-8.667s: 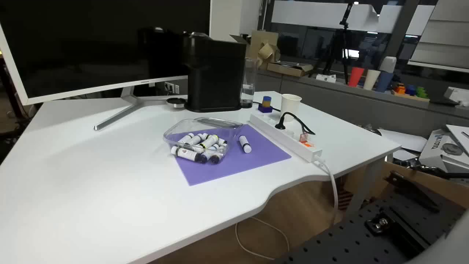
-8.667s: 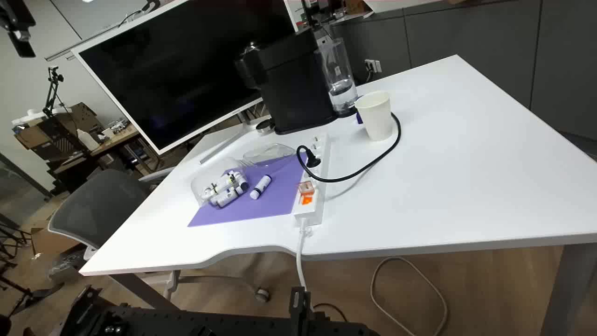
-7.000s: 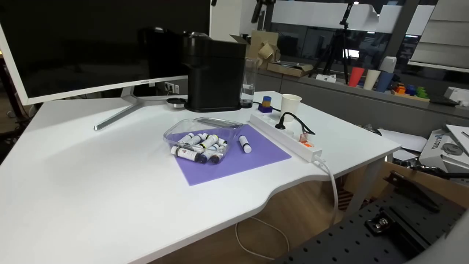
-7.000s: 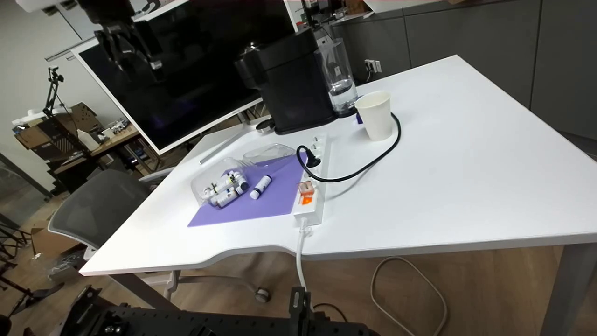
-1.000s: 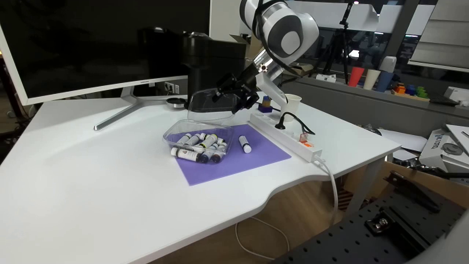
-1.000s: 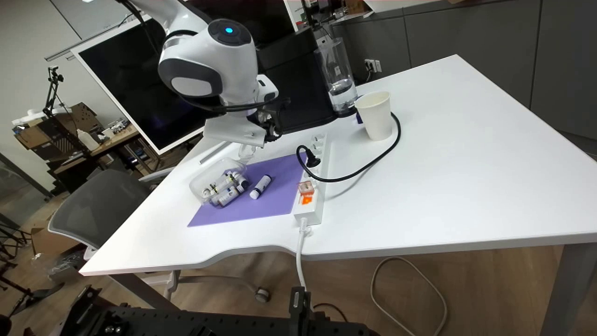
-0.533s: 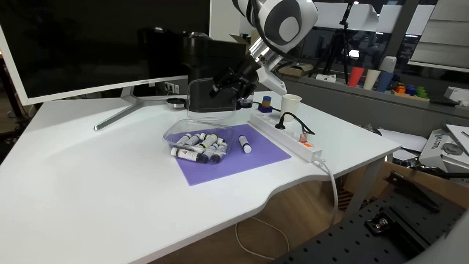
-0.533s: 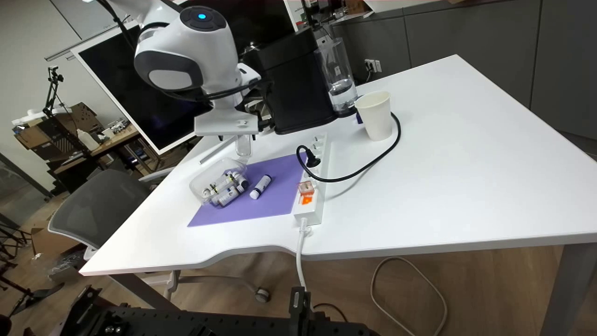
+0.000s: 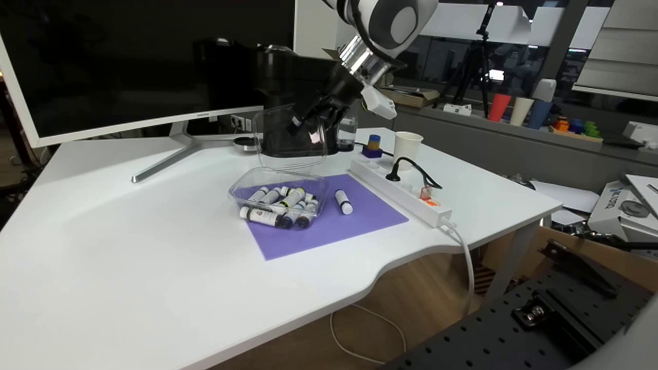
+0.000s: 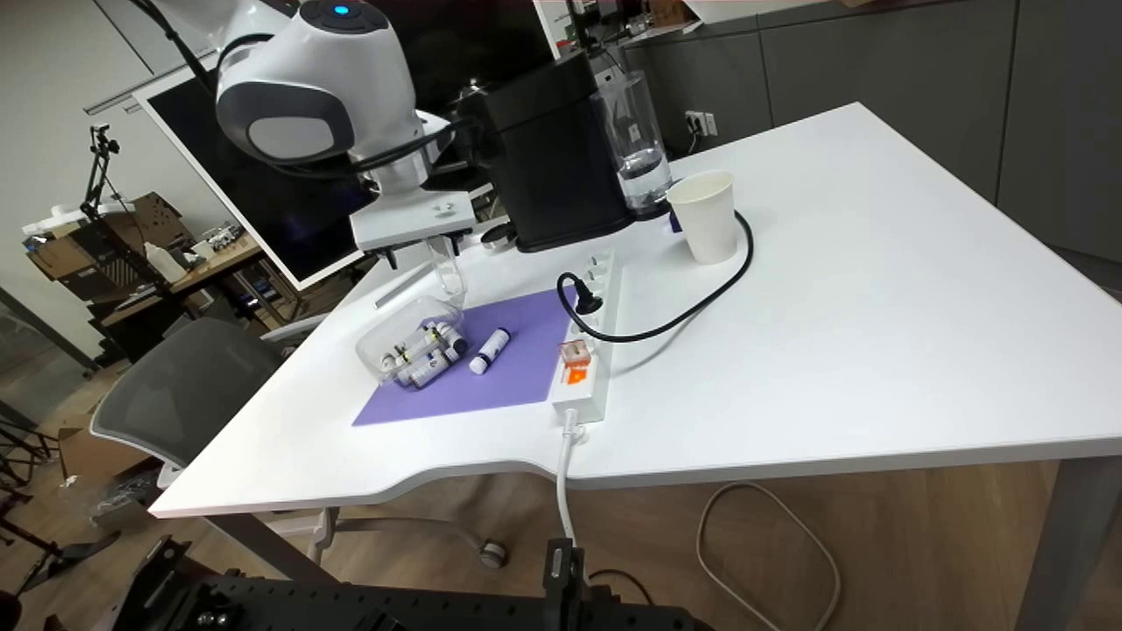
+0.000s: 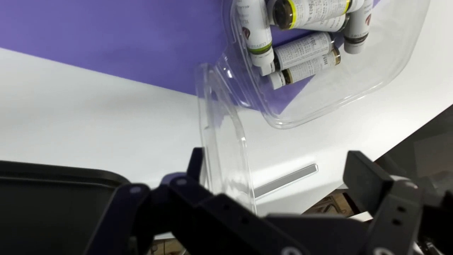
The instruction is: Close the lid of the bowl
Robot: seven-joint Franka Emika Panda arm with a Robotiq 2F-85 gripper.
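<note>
The clear plastic bowl [image 9: 247, 186] sits on a purple mat in both exterior views [image 10: 379, 337], with several small white-labelled bottles [image 9: 293, 198] inside. Its clear lid [image 9: 289, 154], joined at the bowl's back edge, stands raised and roughly upright. In the wrist view the lid [image 11: 228, 152] shows nearly edge-on between the jaws. My gripper [image 11: 279, 168] is open, its fingers wide apart. The left finger [image 11: 195, 164] lies against the lid's outer side and seems to touch it; the right finger [image 11: 366, 180] is well away from the lid. The white camera mount mostly hides the gripper in an exterior view [image 10: 425, 248].
One loose bottle [image 9: 343, 202] lies on the purple mat [image 9: 360, 221]. A white power strip [image 9: 401, 190], a paper cup [image 9: 408, 146] and a black machine [image 10: 561, 166] stand nearby. The monitor [image 9: 149, 61] and its metal foot [image 9: 164, 163] are behind the bowl.
The arm came in from out of view. The lid, lying back open before, has swung up to about upright. In the last second the gripper moved towards the bowl side, pushing the lid further.
</note>
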